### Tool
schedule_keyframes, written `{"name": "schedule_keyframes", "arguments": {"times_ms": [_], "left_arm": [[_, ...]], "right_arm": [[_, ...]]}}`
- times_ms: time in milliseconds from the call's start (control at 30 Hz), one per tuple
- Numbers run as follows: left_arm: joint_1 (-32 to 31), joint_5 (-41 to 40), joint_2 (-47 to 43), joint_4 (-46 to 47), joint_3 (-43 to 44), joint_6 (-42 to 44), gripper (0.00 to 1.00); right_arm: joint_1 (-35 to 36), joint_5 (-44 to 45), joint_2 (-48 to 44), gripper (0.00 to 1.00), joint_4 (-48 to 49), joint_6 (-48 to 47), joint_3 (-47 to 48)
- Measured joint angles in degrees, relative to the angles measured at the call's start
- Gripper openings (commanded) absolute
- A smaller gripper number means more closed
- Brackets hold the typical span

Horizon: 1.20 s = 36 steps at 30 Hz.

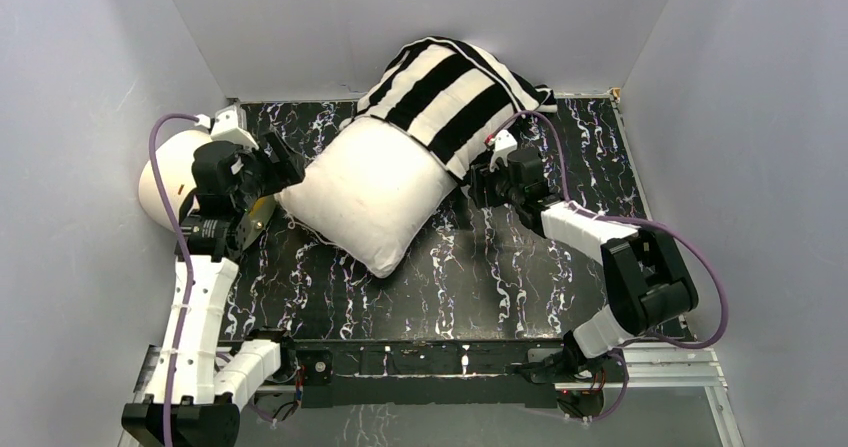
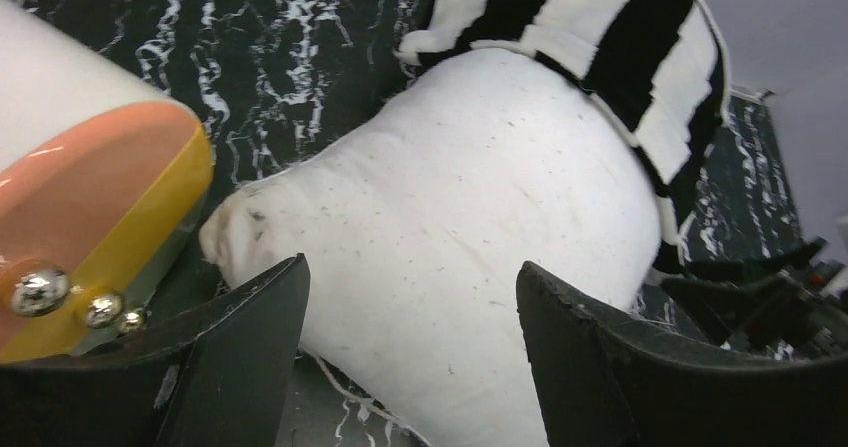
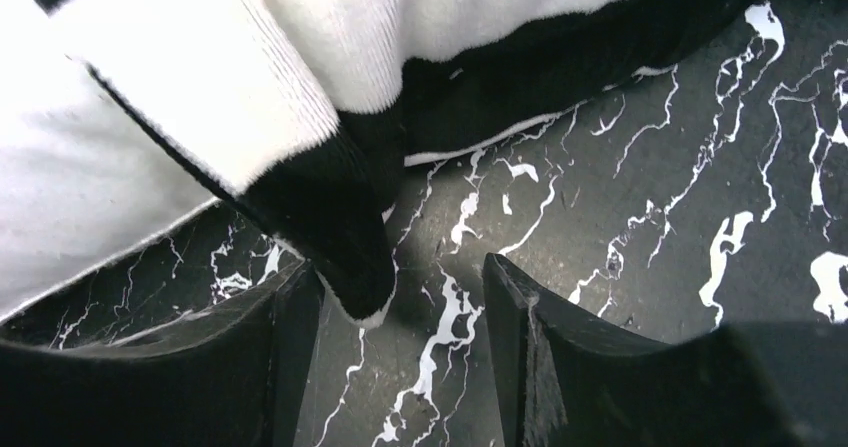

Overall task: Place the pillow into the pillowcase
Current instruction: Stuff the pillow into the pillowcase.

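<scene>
Plump white fabric pillow (image 1: pixel 365 192) — laid on the black white-veined marbled counter (image 1: pixel 480 277), far half sheathed in the black-and-white striped fabric pillowcase (image 1: pixel 450 87). Left pincer (image 1: pixel 280 172) is spread empty at the bare corner, seemingly for pushing; right pincer (image 1: pixel 478 182) is spread astride the hem — nothing gripped.

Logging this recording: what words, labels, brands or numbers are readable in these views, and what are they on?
None: no readable text in any view.
The pillow, striped pillowcase, cream cylinder and marbled tabletop show no print, label or number.
</scene>
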Motion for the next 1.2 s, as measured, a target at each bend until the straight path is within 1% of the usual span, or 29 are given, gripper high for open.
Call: {"name": "schedule_keyframes", "arguments": {"times_ms": [133, 233, 267, 300, 333, 367, 433, 467, 500, 633, 800, 1000, 1067, 1200], "left_arm": [[-0.6, 5.0, -1.9, 1.4, -2.8, -0.3, 0.74], [-2.1, 7.3, -0.9, 2.6, -6.4, -0.7, 0.76], [-3.1, 7.5, 0.6, 2.9, -7.1, -0.8, 0.76], [-4.1, 7.6, 2.1, 3.2, -7.6, -0.9, 0.76], [-5.6, 7.1, 4.1, 3.7, -7.8, -1.1, 0.76], [-7.5, 6.3, 6.1, 4.1, -8.0, -1.2, 0.76], [-11.9, 4.6, 9.9, 5.9, -8.3, -1.3, 0.73], [-13.4, 3.8, 11.3, 6.8, -8.7, -1.5, 0.72], [-15.3, 2.9, 13.3, 8.3, -9.4, -1.8, 0.7], [-17.2, 0.5, 18.8, 14.3, -12.0, -4.9, 0.65], [-18.0, -2.5, 22.4, 21.1, -13.9, -8.2, 0.64], [-19.4, -6.5, 25.5, 25.9, -13.9, -10.5, 0.64], [-19.8, -7.7, 26.4, 27.8, -14.4, -11.4, 0.64], [-20.5, -9.3, 27.7, 32.1, -16.4, -13.2, 0.64]], "right_arm": [[0.0, -2.1, 1.5, 0.67, 2.2, -0.1, 0.3], [0.2, -4.6, 3.2, 0.69, 2.5, -0.1, 1.8], [0.4, -5.2, 3.8, 0.68, 2.6, -0.1, 2.5], [0.6, -5.9, 4.5, 0.65, 2.6, -0.1, 3.6], [0.8, -6.2, 5.3, 0.59, 2.6, -0.2, 4.5], [0.8, -6.8, 6.5, 0.48, 2.7, -0.2, 6.1], [1.2, -7.3, 7.1, 0.22, 2.6, -0.2, 6.8], [1.4, -7.8, 7.4, 0.08, 2.4, -0.4, 7.2], [1.7, -8.6, 7.6, 0.0, 2.2, -0.1, 7.6], [3.3, -11.0, 7.8, 0.0, -1.0, 0.1, 10.0], [7.3, -13.9, 7.4, 0.0, -7.5, -0.2, 15.2], [13.0, -15.5, 5.2, 0.0, -14.6, -0.4, 20.5], [14.9, -16.0, 4.9, 0.0, -14.3, 0.3, 20.4], [18.5, -14.5, 5.5, 0.0, -8.5, 3.7, 15.0]]}}
